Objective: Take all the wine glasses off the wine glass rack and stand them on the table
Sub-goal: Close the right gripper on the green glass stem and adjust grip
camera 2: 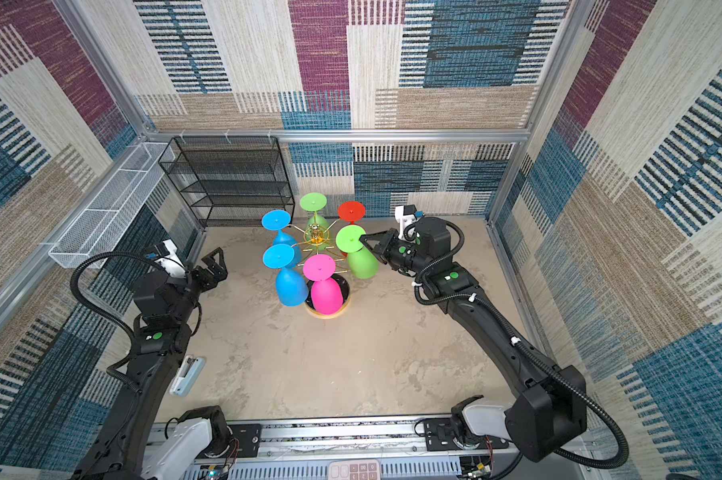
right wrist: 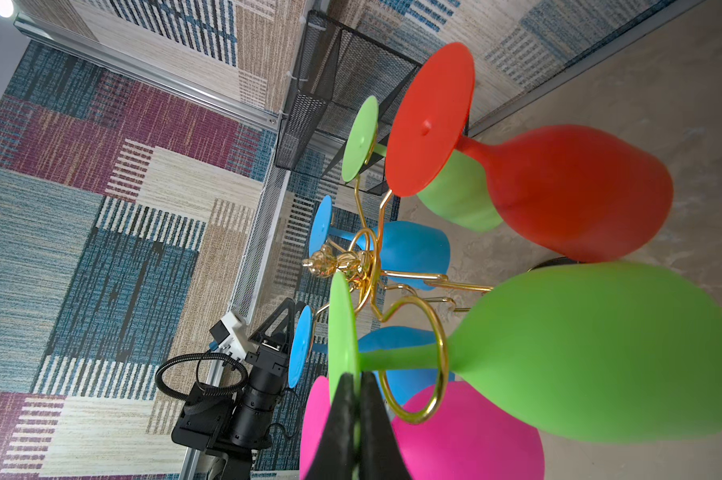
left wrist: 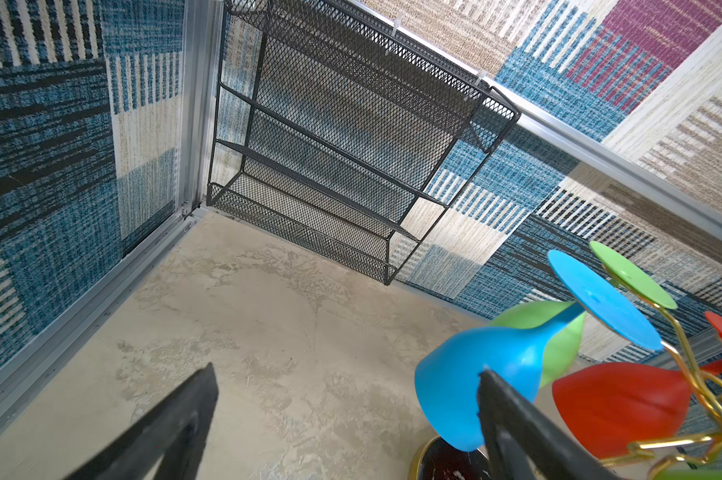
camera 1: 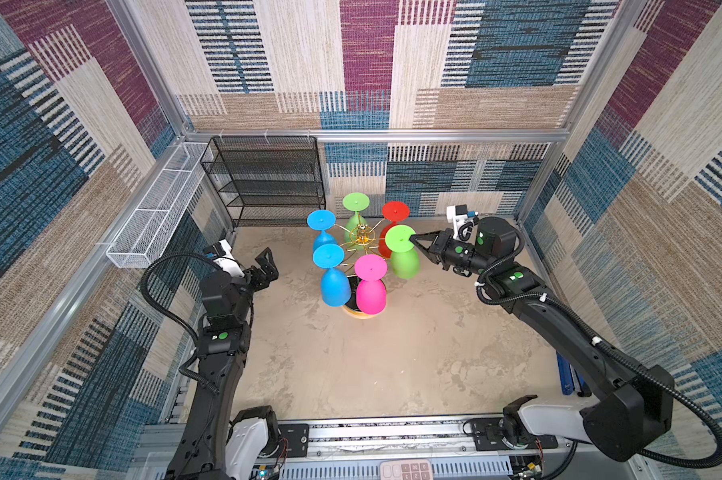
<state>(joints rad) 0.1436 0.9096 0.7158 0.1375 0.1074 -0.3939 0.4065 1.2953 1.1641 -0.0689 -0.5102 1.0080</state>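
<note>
Rail (camera 1: 392, 432) fronts mottled tabletop (camera 1: 351, 365), wine glass rack (camera 1: 363, 237), carpeted walls (camera 1: 268, 62).

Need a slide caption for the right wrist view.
Right gripper pinches the green glass by its foot, stem through a rack ring.

Bright, even light; soft shadows; wide-angle edges bowed.
</note>
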